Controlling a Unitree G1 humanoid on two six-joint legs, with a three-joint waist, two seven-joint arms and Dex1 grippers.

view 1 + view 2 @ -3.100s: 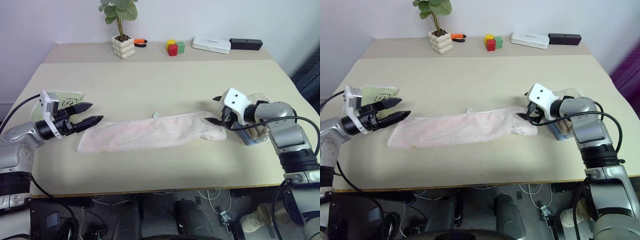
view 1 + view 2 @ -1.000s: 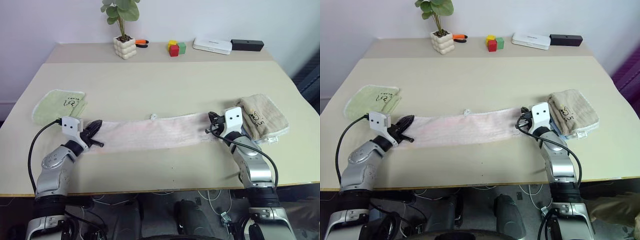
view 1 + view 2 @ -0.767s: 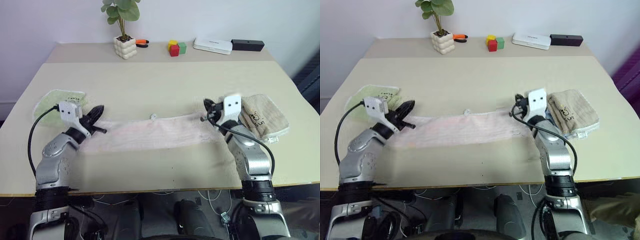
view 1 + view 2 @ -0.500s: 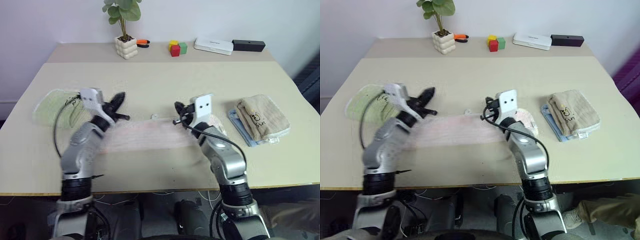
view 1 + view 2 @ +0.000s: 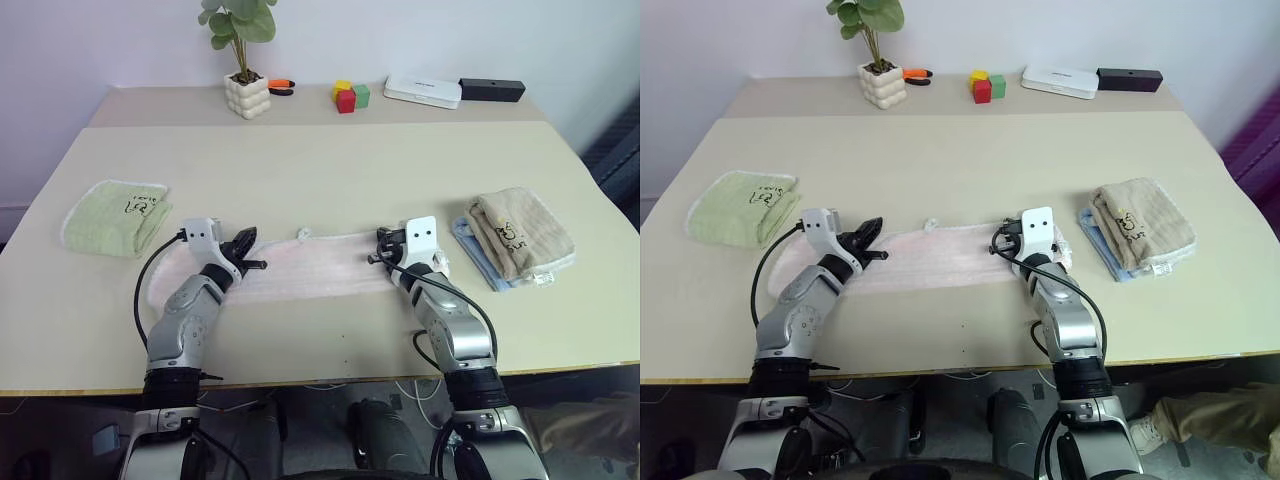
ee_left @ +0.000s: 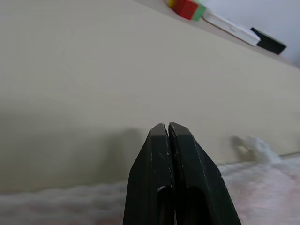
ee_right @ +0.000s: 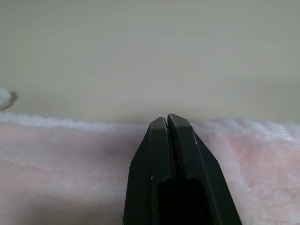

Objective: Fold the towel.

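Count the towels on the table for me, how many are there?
3. The pink towel lies stretched out in the middle, the green towel sits folded on the left, and the tan towel sits folded on the right.

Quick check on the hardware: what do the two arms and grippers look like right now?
Both arms are silver-grey metal with rounded joint housings and darker bands lower down. Each wrist carries a white boxy camera mount with two small dark dots. A thin black cable loops along each forearm. The left gripper and right gripper each have two black, tapered, wedge-shaped fingers.
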